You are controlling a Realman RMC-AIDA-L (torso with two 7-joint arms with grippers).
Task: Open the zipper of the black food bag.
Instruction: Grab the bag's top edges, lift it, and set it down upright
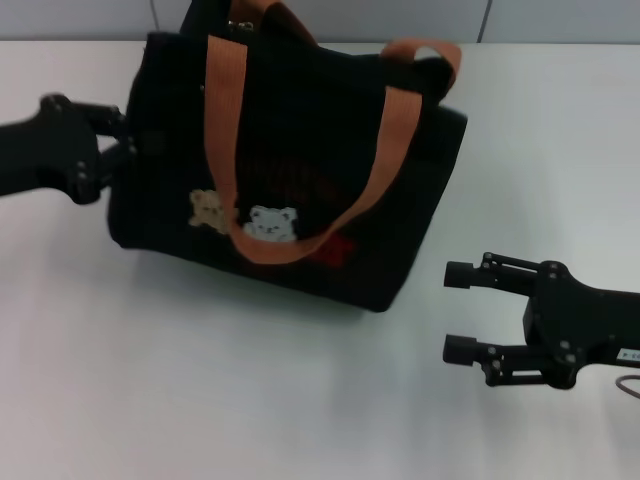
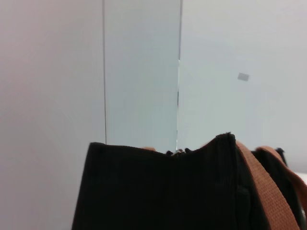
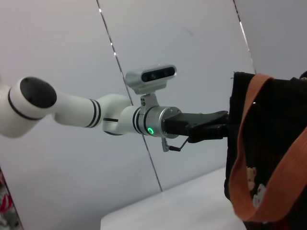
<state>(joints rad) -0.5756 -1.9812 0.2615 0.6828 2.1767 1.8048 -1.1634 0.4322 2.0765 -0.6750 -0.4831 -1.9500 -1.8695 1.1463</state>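
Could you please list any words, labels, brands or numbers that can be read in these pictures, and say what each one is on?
None can be read.
Black food bag: a dark red mark on its front above the bear patches may be lettering, but it is too blurred to read.
Right gripper: a small white label on its body, too small to read.
Wall in the left wrist view: a small grey tag, nothing legible on it.

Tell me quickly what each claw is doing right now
Left claw: at the black food bag's end, grip cannot be told.
Right claw: open, empty.
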